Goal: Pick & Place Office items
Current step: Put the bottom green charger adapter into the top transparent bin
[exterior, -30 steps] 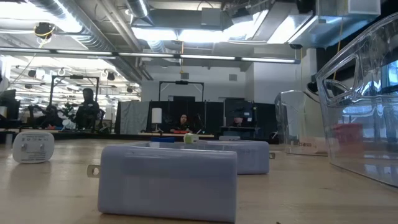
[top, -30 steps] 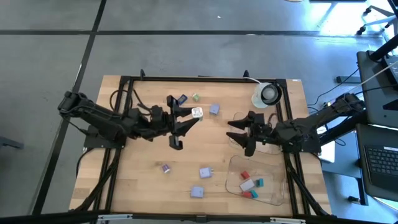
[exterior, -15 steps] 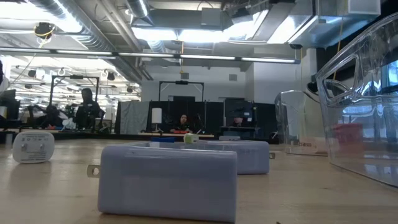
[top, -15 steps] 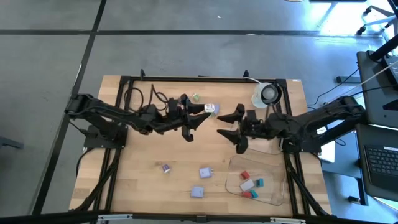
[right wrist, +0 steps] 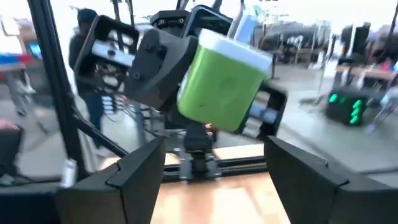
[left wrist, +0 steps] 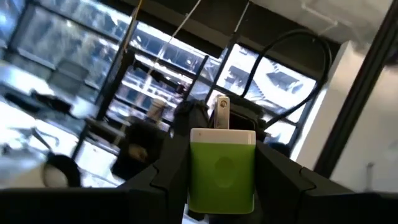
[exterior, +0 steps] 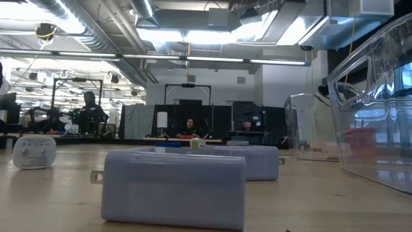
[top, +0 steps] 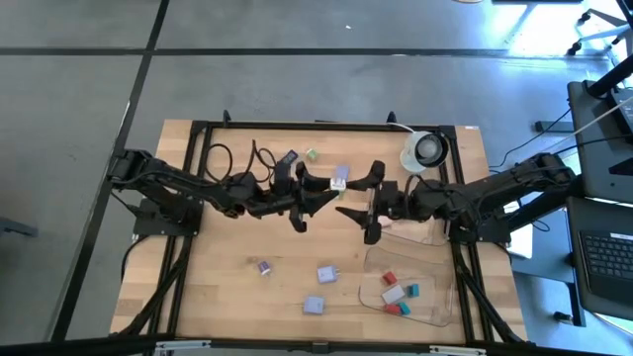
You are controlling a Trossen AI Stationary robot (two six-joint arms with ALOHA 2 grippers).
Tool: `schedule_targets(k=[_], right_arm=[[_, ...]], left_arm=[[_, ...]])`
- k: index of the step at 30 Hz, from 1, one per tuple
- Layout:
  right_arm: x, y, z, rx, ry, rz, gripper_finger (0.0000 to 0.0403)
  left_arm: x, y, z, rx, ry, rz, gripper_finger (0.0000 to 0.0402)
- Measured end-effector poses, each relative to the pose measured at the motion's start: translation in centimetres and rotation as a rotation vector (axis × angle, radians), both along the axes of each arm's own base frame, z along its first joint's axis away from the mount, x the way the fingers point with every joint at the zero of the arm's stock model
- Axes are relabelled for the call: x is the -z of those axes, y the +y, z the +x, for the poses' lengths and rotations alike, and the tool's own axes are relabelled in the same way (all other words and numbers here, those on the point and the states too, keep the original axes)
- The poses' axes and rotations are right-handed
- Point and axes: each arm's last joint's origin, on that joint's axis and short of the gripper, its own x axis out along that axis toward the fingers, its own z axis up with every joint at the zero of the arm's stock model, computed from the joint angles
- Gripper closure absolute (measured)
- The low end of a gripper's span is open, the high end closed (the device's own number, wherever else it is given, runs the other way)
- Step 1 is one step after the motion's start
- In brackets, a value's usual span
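A green block with a white end and a metal prong (left wrist: 222, 168) hangs over the middle of the table, with my left gripper (top: 329, 188) shut on it. The block also shows in the right wrist view (right wrist: 224, 87) and, small, from above (top: 339, 179). My right gripper (top: 358, 200) stands open just to the right of the block and faces it. Its two fingers (right wrist: 134, 171) are spread below and to either side of the block, apart from it. Neither gripper shows in the low view. My left gripper pinches the green block's two opposite side faces (left wrist: 193, 177) between its two fingers. The fingers reach in from the table's left, about level and tipped slightly up. The block is lifted clear of the table, and its white, pronged end (left wrist: 222, 112) points up and toward the table's back.
Lavender blocks (top: 325, 274) (top: 314, 306) and a smaller piece (top: 263, 266) lie near the front. A clear tray (top: 435, 297) at the front right holds red, teal and white pieces. A blue piece (top: 288, 158), a green piece (top: 312, 154) and a tape roll (top: 428, 148) lie at the back.
My left gripper has carried the green block toward the table's right, rolling about its own axis. My right gripper has moved toward the table's left, up to the block, and has rolled too. Neither has opened or shut.
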Motion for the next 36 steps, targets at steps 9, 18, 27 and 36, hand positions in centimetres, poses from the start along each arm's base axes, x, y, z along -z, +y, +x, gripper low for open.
schedule_targets(k=[9, 18, 27, 36], right_arm=[[0.2, 0.5, -0.4, 0.175, 0.099, -0.421, 0.0127], [-1.7, 1.2, -0.9, 0.326, 0.103, -0.471, 0.0127], [-3.1, 1.7, -0.8, 0.216, 0.103, -0.467, 0.0127], [-2.8, 1.9, -0.4, 0.194, 0.098, -0.456, 0.0127]], left_arm=[[-0.1, 1.0, 0.1, 0.105, -0.073, -0.329, 0.0256], [0.1, 1.0, 0.2, 0.125, -0.054, -0.347, 0.0256], [0.2, 1.1, 0.2, 0.118, -0.048, -0.359, 0.0256], [0.3, 1.1, 0.2, 0.134, -0.044, -0.395, 0.0256]])
